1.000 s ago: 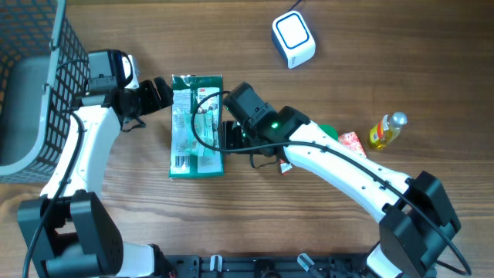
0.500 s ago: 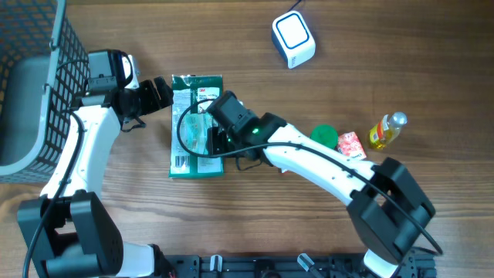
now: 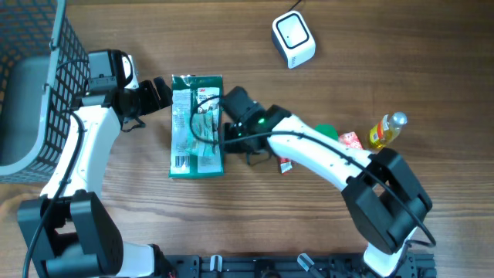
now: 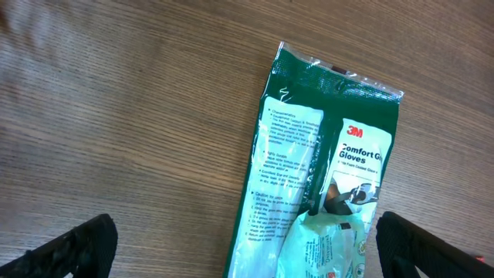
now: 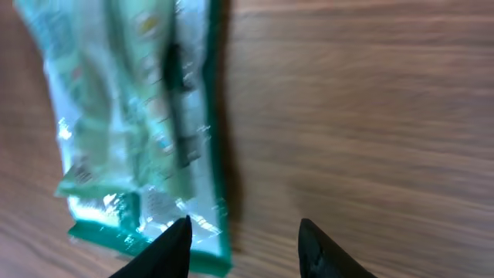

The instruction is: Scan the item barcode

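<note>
Far left stands a wire basket (image 3: pixel 31 69). The left gripper (image 3: pixel 160 94), jaws wide and empty, sits beside the glove packet (image 3: pixel 197 127), which lies flat on the table (image 3: pixel 231 46). The right gripper (image 5: pixel 245 245), fingers parted and holding nothing, is at the packet's right edge. Farther right are the scanner (image 3: pixel 293 38), a green disc (image 3: pixel 328 133), a red sachet (image 3: pixel 351 140) and a yellow bottle (image 3: pixel 386 130). Half a second ago the right gripper overlapped the packet.

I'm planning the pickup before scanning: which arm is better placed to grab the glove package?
Probably right: the right pincer sits partly open at a long edge of the glove package. The left pincer hangs wide open off its top-left corner.
</note>
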Motion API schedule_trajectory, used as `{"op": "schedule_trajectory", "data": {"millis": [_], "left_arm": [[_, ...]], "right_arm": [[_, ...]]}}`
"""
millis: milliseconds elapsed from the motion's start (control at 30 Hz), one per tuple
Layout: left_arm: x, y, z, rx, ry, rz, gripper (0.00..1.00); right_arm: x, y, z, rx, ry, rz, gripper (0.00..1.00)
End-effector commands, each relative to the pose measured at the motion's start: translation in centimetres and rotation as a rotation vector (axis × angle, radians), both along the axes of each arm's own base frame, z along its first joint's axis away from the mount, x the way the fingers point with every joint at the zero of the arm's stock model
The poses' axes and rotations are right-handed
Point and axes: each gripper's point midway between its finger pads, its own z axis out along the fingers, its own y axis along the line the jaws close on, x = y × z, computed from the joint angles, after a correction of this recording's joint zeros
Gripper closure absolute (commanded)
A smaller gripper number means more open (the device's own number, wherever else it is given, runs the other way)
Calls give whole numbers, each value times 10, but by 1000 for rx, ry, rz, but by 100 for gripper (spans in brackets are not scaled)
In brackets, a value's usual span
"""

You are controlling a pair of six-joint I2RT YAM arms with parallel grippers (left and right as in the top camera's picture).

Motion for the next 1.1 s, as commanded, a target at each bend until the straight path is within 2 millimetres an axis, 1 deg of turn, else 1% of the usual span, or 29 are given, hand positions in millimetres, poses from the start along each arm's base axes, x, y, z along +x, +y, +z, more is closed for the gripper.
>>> {"op": "schedule_trajectory", "data": {"millis": [0, 33, 100, 133, 167, 200, 233, 267, 300, 333, 367, 433, 467, 533, 567, 600, 667, 700, 733, 800, 867, 933, 1000, 1033, 1067], "left_arm": [[2, -12, 10, -74, -25, -40, 0], [-1, -21, 11, -121, -17, -63, 0], [-8, -28, 9, -158, 10, -78, 0], [-11, -28, 7, -160, 22, -77, 0], [-14, -28, 3, -160, 34, -76, 4], [-18, -28, -3, -157, 52, -71, 9], [-23, -26, -10, -146, 71, -63, 12], [-27, -24, -16, -138, 88, -54, 12], [-32, -22, -22, -130, 108, -36, 11], [-39, -19, -32, -125, 132, -8, 0], [-42, -20, -35, -127, 144, -9, 0], [-47, -23, -38, -145, 160, -16, 0], [-48, -27, -37, -166, 165, -25, 2], [-53, -38, -35, -223, 179, -46, 16], [-59, -40, -37, -235, 206, -46, 20], [-67, -40, -39, -235, 242, -41, 20], [-78, -36, -45, -210, 289, -25, 27], [-81, -34, -48, -198, 299, -20, 29], [-84, -32, -51, -190, 308, -16, 34], [-88, -35, -57, -202, 316, -20, 35], [-94, -46, -63, -239, 323, -44, 36], [-99, -57, -70, -244, 330, -78, 39], [-102, -66, -77, -238, 327, -107, 42], [-103, -69, -78, -236, 325, -118, 43], [-103, -72, -80, -234, 320, -130, 43]], "right_arm": [[-2, -12, -9, -3, 69, -16, 55], [-3, -17, -10, -11, 78, -23, 54], [-2, -24, -12, -25, 94, -38, 50], [-1, -27, -12, -28, 98, -44, 44], [0, -29, -12, -31, 102, -50, 35], [0, -30, -13, -33, 104, -52, 31], [0, -31, -13, -35, 106, -53, 24], [-1, -31, -13, -36, 106, -53, 19], [-1, -31, -13, -38, 106, -55, 15], [0, -32, -13, -43, 103, -56, 9], [0, -33, -13, -46, 100, -56, 7], [3, -36, -14, -49, 96, -58, 6], [4, -37, -14, -50, 95, -55, 6], [7, -46, -15, -60, 105, -70, 6], [8, -51, -15, -60, 118, -79, 6], [9, -54, -15, -54, 127, -77, 6], [10, -56, -14, -45, 132, -68, 6], [10, -56, -14, -45, 131, -68, 6], [11, -56, -14, -44, 131, -68, 6], [11, -56, -14, -44, 128, -65, 6], [11, -56, -14, -45, 123, -51, 6], [11, -56, -14, -45, 123, -49, 6], [11, -56, -14, -46, 123, -48, 9], [11, -56, -14, -46, 124, -48, 13], [10, -56, -14, -47, 125, -49, 19]]}}
